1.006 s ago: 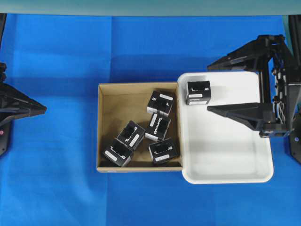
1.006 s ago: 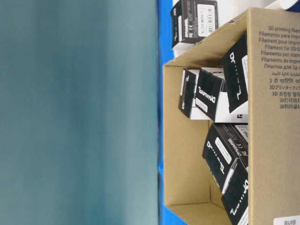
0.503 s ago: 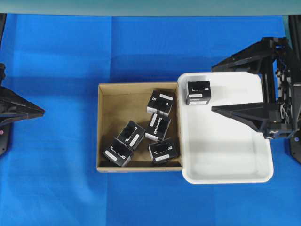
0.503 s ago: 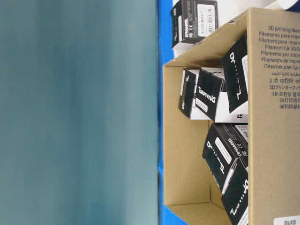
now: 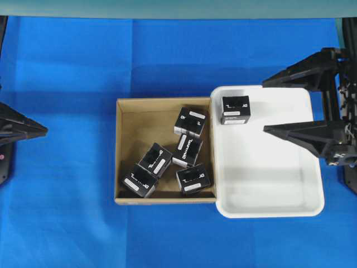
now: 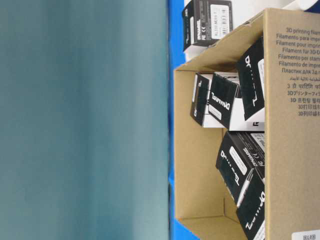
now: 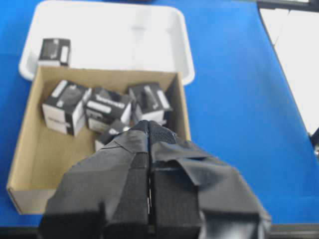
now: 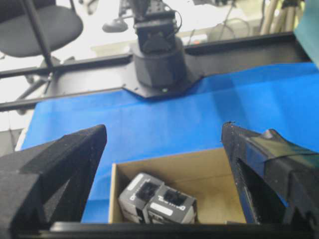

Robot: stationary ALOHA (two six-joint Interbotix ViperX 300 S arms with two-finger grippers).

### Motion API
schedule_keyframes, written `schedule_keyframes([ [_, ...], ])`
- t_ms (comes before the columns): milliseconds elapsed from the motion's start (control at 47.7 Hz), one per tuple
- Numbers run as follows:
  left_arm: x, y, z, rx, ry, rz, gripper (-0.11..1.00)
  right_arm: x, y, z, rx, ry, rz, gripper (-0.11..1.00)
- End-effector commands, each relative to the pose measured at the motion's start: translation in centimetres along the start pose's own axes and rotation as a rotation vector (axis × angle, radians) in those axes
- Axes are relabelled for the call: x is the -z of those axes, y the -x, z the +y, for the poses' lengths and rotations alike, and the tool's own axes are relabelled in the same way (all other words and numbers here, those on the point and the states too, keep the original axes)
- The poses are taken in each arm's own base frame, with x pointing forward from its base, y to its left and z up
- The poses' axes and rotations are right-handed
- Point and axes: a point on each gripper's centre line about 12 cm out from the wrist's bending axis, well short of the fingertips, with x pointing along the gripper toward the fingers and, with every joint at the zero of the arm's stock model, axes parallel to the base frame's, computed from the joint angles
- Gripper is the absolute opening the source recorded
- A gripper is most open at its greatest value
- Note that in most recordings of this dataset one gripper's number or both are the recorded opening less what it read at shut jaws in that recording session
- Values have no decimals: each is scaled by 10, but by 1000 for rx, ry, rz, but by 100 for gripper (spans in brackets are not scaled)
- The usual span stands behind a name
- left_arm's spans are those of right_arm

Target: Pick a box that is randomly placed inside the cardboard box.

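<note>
Several black boxes with white labels lie jumbled in the brown cardboard box [image 5: 136, 128], among them one at the back [image 5: 190, 121] and one at the front left [image 5: 139, 180]. The same boxes show in the table-level view [image 6: 225, 102] and in the left wrist view [image 7: 67, 99]. My right gripper [image 5: 264, 106] hangs open and empty over the right half of the white tray, well right of the cardboard box [image 8: 209, 174]. Its fingers [image 8: 79, 154] stand wide apart. My left gripper [image 5: 44, 131] is shut at the far left, clear of the carton, with its tips [image 7: 148, 124] pressed together and nothing between them.
A white plastic tray [image 5: 279, 184] abuts the carton's right wall and holds one more black box [image 5: 235, 109] in its back left corner. Blue cloth [image 5: 167, 56] covers the table around both. A black arm base [image 8: 157, 64] stands beyond the cloth's far edge.
My right gripper has drawn back to the right, away from the box in the tray, still open. The left gripper has slid slightly left. The boxes have not moved.
</note>
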Motion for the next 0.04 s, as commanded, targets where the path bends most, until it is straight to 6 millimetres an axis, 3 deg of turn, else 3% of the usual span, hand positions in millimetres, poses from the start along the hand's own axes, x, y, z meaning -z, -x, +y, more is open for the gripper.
schedule_keyframes([
  [0, -7, 3, 0, -3, 0, -30, -7, 0, 2, 0, -1, -3, -9, 98],
  [21, -6, 4, 0, -3, -2, -31, -7, 2, 3, 0, 0, -3, -6, 98],
])
